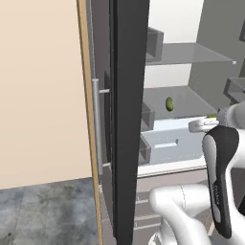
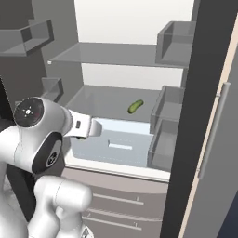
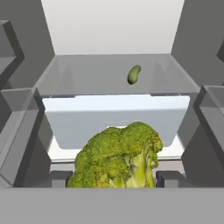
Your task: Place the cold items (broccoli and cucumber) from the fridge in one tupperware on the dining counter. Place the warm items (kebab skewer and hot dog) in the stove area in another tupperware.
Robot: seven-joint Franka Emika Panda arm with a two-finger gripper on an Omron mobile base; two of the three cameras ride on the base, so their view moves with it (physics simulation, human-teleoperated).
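Left base view: cucumber (image 1: 169, 104) mid-frame on fridge shelf (image 1: 191, 98), gripper (image 1: 205, 125) at right edge w/ a bit of green.
Right base view: cucumber right of centre, not yet fetched.
Hand view: broccoli (image 3: 119, 158) bottom centre betw. fingertips (image 3: 59, 178), clamped for carrying out, I'd judge.

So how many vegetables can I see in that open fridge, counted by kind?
Broccoli: 1, between the gripper fingers, in front of the drawer.
Cucumber: 1, lying on the glass shelf further back.
Total: 2 vegetables.
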